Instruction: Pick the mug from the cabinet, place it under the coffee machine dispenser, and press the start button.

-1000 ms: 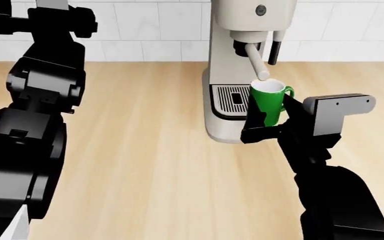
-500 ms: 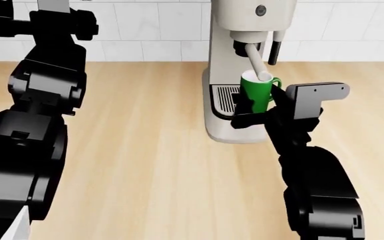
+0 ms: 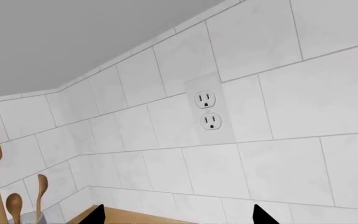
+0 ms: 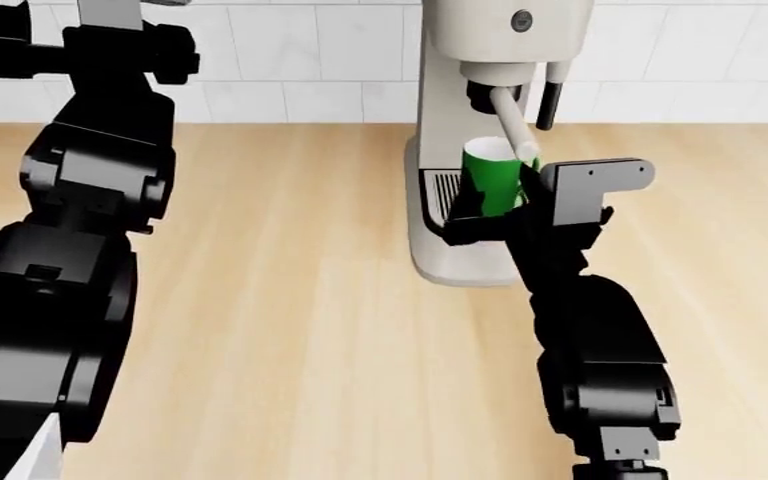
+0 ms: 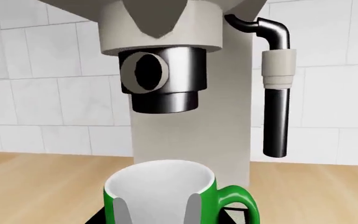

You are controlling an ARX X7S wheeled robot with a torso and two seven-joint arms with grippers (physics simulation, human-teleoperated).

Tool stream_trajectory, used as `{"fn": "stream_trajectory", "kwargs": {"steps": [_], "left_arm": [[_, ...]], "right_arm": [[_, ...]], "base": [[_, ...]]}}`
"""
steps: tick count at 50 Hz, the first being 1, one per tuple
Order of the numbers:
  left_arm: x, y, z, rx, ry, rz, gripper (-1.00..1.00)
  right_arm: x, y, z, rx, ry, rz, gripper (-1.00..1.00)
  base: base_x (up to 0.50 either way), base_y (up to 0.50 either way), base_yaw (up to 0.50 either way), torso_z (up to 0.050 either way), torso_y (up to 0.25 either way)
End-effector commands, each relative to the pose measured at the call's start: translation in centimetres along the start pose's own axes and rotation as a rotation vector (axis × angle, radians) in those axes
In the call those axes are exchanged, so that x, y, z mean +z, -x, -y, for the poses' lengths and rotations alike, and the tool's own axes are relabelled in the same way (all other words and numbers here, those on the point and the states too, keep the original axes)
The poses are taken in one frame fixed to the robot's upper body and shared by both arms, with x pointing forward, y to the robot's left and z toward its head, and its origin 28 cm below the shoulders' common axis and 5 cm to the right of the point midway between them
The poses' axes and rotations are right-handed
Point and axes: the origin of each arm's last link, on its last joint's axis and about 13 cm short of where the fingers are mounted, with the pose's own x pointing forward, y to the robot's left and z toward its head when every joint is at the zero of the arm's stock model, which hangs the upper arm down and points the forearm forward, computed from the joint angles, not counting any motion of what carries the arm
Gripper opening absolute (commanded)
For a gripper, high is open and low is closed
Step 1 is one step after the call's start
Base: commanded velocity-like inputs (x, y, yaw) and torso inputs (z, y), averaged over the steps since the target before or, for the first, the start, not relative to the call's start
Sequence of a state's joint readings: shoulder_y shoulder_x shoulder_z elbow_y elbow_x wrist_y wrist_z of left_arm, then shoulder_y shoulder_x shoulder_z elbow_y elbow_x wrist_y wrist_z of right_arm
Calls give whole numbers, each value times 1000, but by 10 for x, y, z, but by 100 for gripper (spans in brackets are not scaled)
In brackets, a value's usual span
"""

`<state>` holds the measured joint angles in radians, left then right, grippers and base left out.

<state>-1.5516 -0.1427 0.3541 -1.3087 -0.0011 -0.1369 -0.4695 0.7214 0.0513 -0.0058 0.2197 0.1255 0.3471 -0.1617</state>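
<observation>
The right claw (image 4: 484, 205) is clamped on the mug (image 4: 494, 178), over the drip tray (image 4: 444, 190) beneath the coffee machine dispenser (image 5: 160, 81). The steam wand (image 5: 275, 93) hangs just right. The left claw's opening cannot be told.

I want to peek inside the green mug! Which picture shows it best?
The right wrist view: the mug fills the foreground, showing its white inside and green handle. The head view shows its side and only a little of its inside, partly behind the right tool. The left wrist view shows none of it.

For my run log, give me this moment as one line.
phase: placing | right gripper: shut on mug | mug: over drip tray, below dispenser | left gripper: idle, facing wall outlet | start button: unpressed
</observation>
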Motion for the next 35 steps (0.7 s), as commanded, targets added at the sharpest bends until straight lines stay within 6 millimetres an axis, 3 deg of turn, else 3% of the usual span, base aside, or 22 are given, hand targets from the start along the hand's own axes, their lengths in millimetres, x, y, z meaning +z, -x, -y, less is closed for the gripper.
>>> {"fn": "stream_trajectory", "kwargs": {"steps": [1, 35], "left_arm": [[-2, 0, 0, 0, 0, -3, 100], [-2, 0, 0, -8, 6, -5, 100]], "right_arm": [[-4, -9, -1, 10, 33, 16, -100], [-19, -29, 8, -44, 64, -15, -100]], "base": [[0, 0, 0, 0, 0], [0, 0, 0, 0, 1]]}}
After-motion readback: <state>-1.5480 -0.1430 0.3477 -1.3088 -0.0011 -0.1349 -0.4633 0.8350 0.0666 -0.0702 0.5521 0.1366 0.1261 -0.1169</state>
